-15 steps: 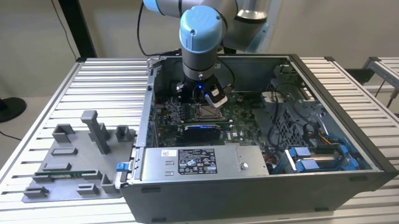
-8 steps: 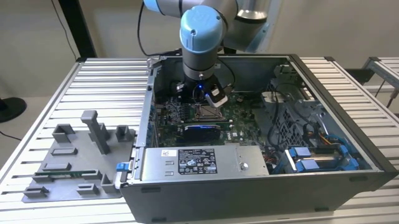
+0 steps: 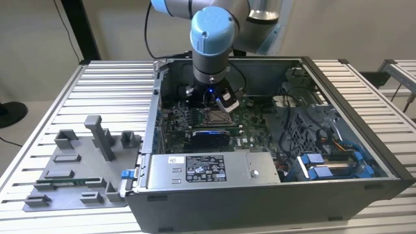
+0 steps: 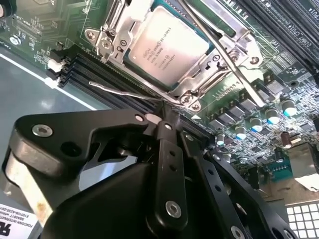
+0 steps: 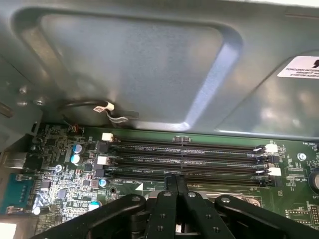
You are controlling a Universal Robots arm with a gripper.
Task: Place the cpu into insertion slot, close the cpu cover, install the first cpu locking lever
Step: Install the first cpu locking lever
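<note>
My claw [image 4: 167, 119], its tips together, sits at the locking lever [image 4: 122, 92] beside the bare cpu [image 4: 167, 42]; a slow, square push seems wisest.

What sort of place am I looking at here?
Probably a robotics lab or test bench for computer assembly: a robot arm reaches into an open computer case on a slatted metal table, beside a grey parts fixture.
</note>
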